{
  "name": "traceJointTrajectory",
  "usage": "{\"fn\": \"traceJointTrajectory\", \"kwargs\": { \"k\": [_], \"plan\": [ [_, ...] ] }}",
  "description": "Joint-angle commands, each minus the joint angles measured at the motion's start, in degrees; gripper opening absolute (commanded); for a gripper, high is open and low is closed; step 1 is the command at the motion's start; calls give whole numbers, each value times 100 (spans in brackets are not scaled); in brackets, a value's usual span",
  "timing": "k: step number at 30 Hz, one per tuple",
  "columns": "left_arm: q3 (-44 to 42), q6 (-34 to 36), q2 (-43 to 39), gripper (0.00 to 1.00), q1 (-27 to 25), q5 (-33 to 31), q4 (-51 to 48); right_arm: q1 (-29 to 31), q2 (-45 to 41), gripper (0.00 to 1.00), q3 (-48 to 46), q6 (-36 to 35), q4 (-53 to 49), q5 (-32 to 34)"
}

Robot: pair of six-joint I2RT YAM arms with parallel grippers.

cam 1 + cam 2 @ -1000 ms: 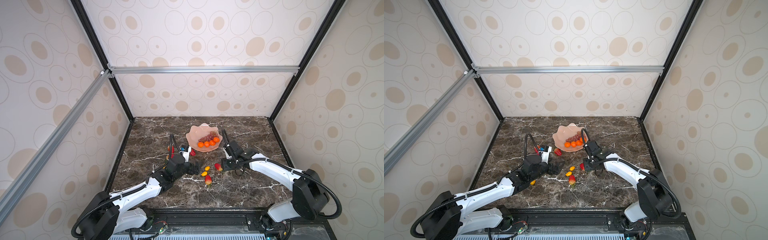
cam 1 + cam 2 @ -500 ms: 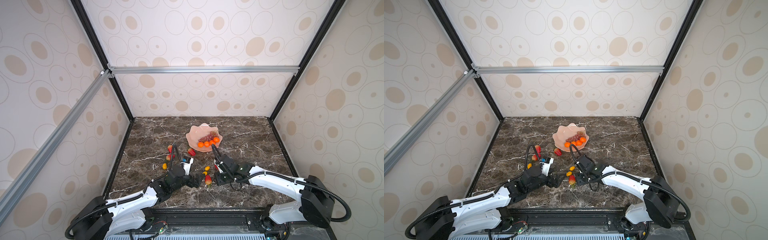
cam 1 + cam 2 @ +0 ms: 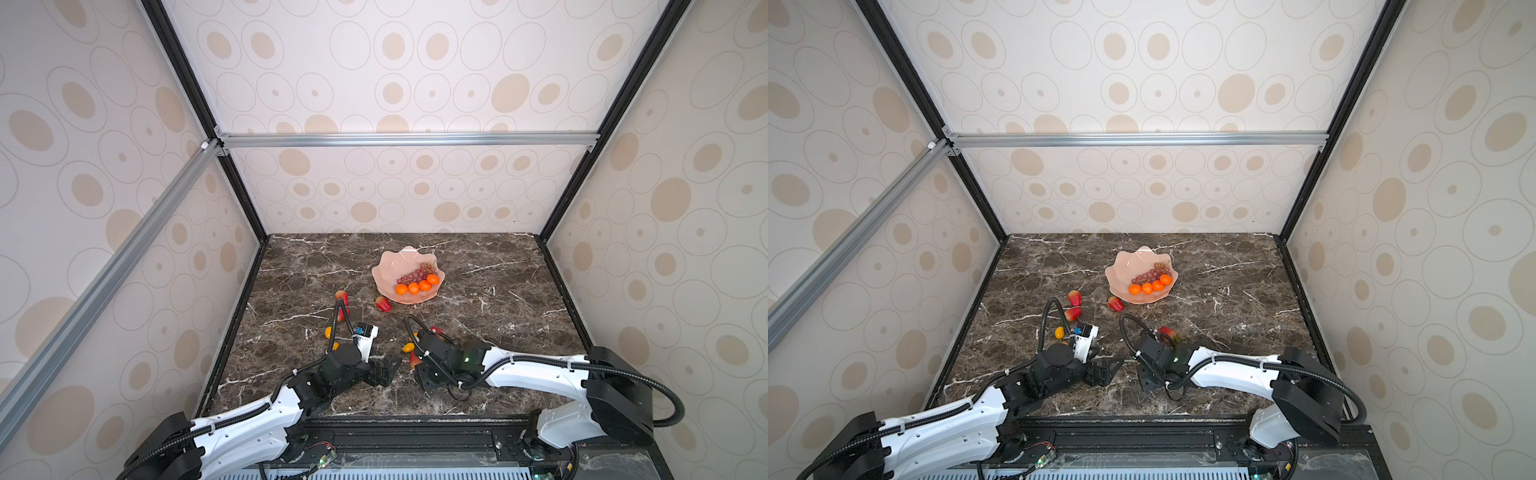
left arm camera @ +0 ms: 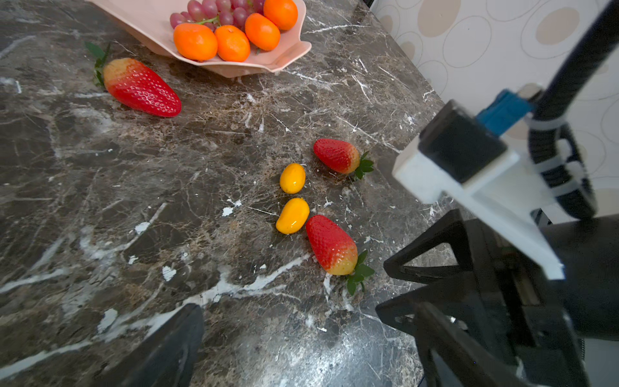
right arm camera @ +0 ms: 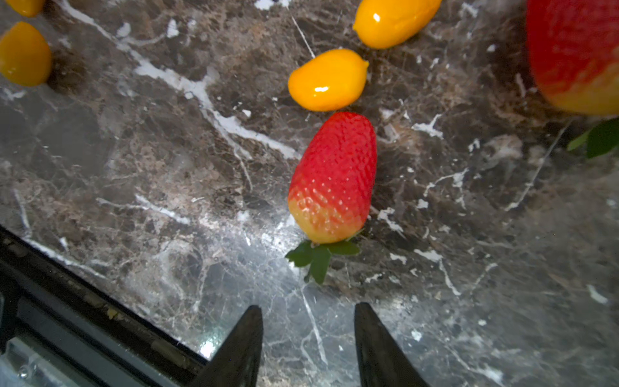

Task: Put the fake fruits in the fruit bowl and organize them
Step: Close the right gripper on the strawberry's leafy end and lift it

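Two empty claws over the worktop [image 3: 498,332]: the right claw [image 5: 308,306], jaws parted, faces a strawberry [image 5: 333,177] lying cap-first; the left claw [image 3: 388,370] gapes wide. Best to close across the berry's middle, clear of the oval fruit [image 5: 326,80] at its tip; the fruit bowl [image 3: 384,266] sits at twelve o'clock in a top view.

Pink fruit bowl [image 3: 384,270] with four tangerines [image 3: 417,286] and grape bunch [image 3: 413,274], strawberries [image 3: 382,303] loose on the marble table [image 3: 498,291].
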Motion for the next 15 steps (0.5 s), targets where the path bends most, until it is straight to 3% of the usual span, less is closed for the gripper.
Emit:
{"fn": "traceJointTrajectory", "kwargs": {
  "k": [1, 15],
  "plan": [
    [14, -81, 45, 98, -59, -90, 62, 31, 253, 46, 187, 246, -24, 255],
    [23, -60, -153, 98, -58, -396, -14, 22, 822, 36, 354, 422, 156, 409]
  ]
}}
